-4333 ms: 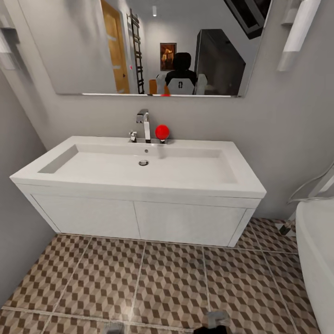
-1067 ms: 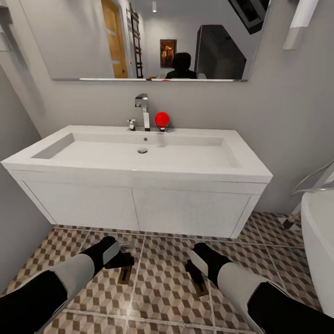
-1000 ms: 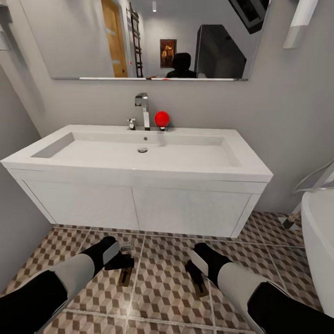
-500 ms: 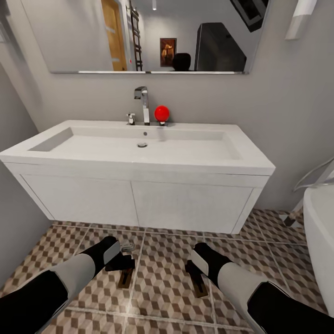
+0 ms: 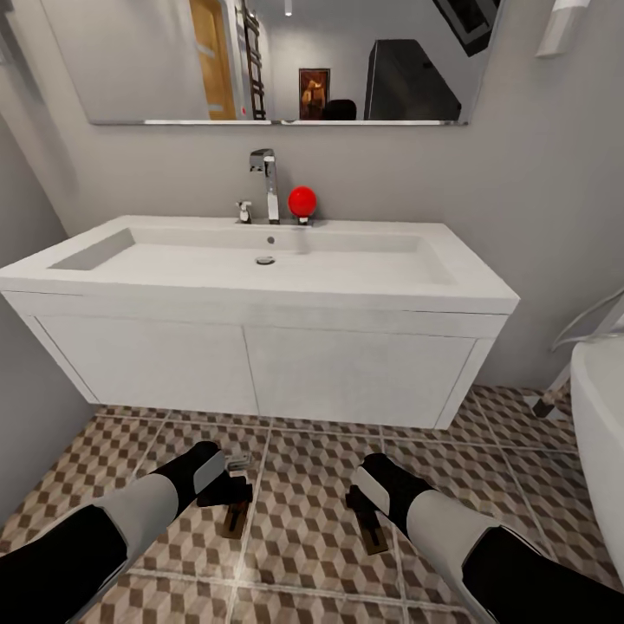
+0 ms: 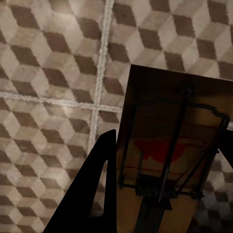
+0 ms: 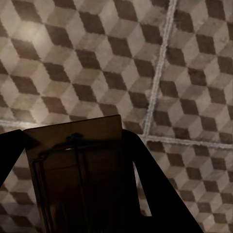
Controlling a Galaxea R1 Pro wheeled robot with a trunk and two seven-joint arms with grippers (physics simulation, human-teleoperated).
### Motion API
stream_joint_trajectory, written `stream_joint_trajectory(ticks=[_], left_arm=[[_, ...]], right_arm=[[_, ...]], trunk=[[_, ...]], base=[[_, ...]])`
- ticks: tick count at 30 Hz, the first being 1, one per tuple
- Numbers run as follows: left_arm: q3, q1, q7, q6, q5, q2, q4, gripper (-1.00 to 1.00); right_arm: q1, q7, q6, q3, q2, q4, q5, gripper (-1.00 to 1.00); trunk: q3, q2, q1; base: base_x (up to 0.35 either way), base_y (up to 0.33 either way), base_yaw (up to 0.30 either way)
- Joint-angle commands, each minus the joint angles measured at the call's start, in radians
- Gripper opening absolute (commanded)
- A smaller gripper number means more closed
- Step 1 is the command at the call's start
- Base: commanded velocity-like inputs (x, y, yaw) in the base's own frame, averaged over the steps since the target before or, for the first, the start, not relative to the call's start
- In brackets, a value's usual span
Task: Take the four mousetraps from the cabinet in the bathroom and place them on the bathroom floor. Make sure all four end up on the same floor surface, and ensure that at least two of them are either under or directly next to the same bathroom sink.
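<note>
In the lower third of the head view, both my arms reach out low over the patterned bathroom floor (image 5: 321, 537), in front of the white vanity unit (image 5: 260, 377) that carries the sink (image 5: 260, 260). The sink fills the middle of the frame, its chrome tap (image 5: 267, 182) and red knob (image 5: 302, 201) at upper centre, below the mirror (image 5: 277, 61).

At lower left, my left gripper (image 5: 232, 496) is clamped on a mousetrap (image 5: 234, 517); in the left wrist view the trap (image 6: 172, 150) sits between the dark fingers (image 6: 92, 194), wire spring and red mark facing the camera, tiles beyond it.

At lower centre-right, my right gripper (image 5: 364, 511) is closed on a second mousetrap (image 5: 374, 542); the right wrist view shows that slab (image 7: 77, 170) in shadow, pinched between both fingers (image 7: 155, 194).

I cannot tell whether either trap touches the tiles. A white bathtub (image 5: 602, 433) edges in at the right.
</note>
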Motion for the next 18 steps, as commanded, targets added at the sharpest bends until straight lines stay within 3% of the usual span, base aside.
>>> stream_joint_trajectory(ticks=[1,18], left_arm=[[-0.004,0.000,0.011,0.004,0.008,0.000,-0.002,-1.00],[-0.004,0.000,0.011,0.003,0.008,0.002,-0.002,-1.00]], right_arm=[[-0.001,-0.007,0.002,0.007,0.000,-0.002,-0.012,-1.00],[-0.002,-0.007,0.002,0.007,0.000,-0.002,-0.012,-1.00]], trunk=[[-0.004,-0.008,0.004],[-0.057,-0.127,0.069]], base=[[0.000,0.000,0.000],[0.000,0.000,0.000]])
